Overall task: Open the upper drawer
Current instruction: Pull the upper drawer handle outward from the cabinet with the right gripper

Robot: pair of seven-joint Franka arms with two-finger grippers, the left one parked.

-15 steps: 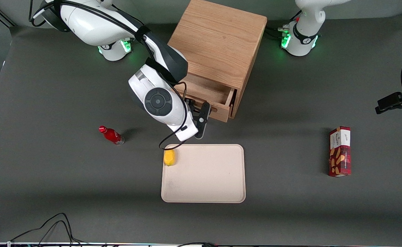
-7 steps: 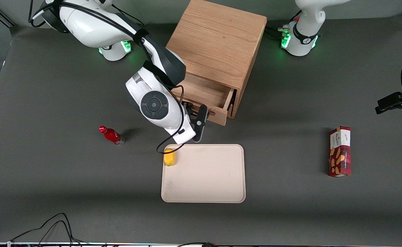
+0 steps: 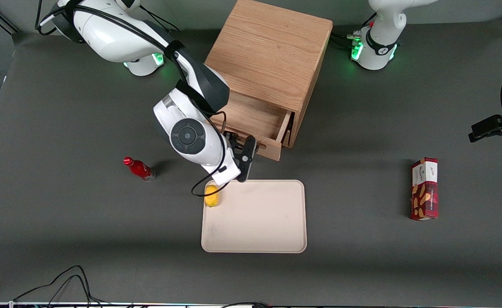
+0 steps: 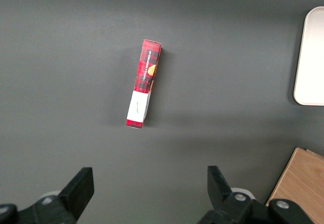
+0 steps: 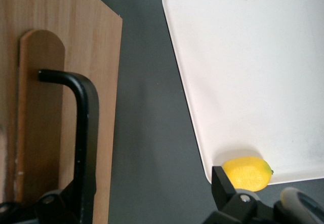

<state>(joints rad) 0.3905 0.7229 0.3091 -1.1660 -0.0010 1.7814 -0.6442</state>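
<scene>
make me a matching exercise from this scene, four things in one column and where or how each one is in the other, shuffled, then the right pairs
Things:
1. upper drawer
2. lemon
3. red bottle
4. end effector

Places or states:
A. on the tray, in a corner
B. at the drawer's black handle
C. lying on the table, toward the working arm's end
D. pulled partly out of the cabinet

Pairs: 1-D, 2-A, 3-C, 4-B
</scene>
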